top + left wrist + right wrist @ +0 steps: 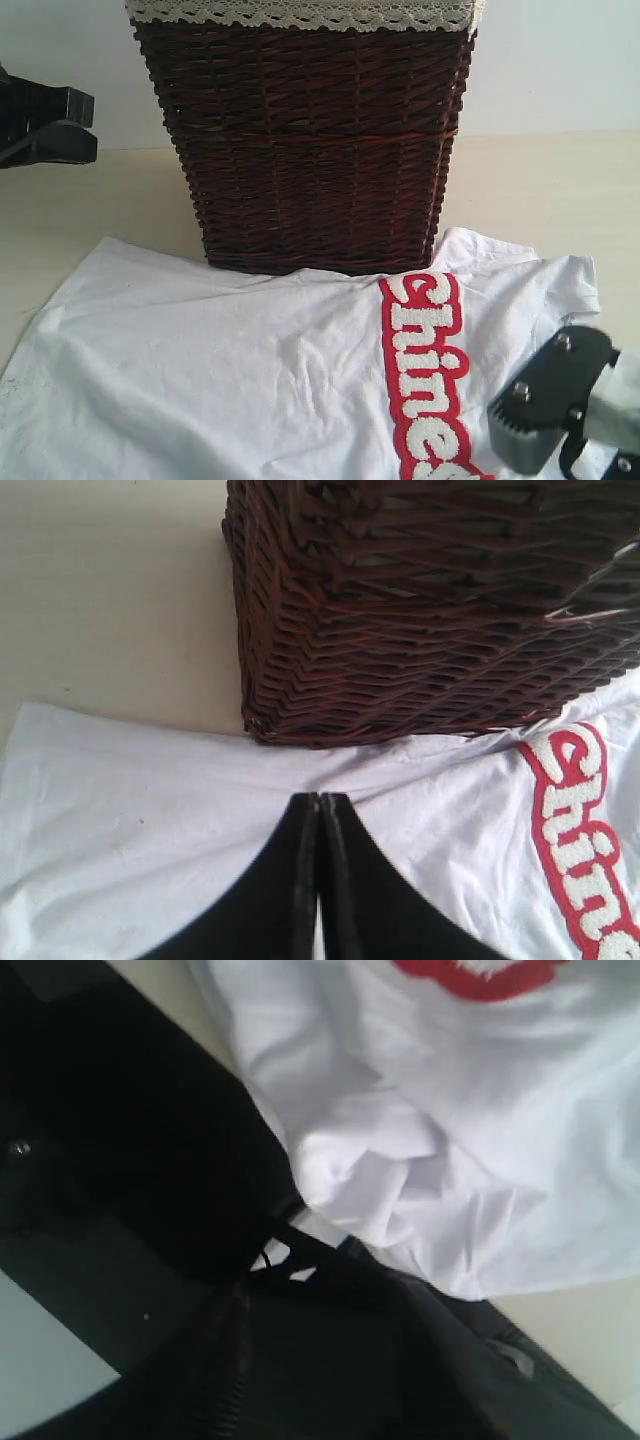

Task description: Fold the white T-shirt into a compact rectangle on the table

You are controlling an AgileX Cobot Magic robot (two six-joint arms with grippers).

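The white T-shirt [220, 360] lies spread on the table [90, 200] in front of the basket, its red chest band [425, 370] with fluffy white letters running toward the front edge. My left gripper [319, 800] is shut with nothing in it, and its tips point at the shirt [140, 820] just before the basket's corner. My right gripper [530, 440] is well above the shirt's right side, with one toothed finger showing. In the right wrist view a bunched fold of shirt [380, 1180] lies against the dark, blurred fingers, and I cannot tell whether they hold it.
A tall dark brown wicker basket [310, 150] with a cream lace liner [300, 12] stands at the shirt's far edge, overlapping it slightly. A black part [40, 125] juts in at the far left. Bare table [100, 600] lies left of the basket.
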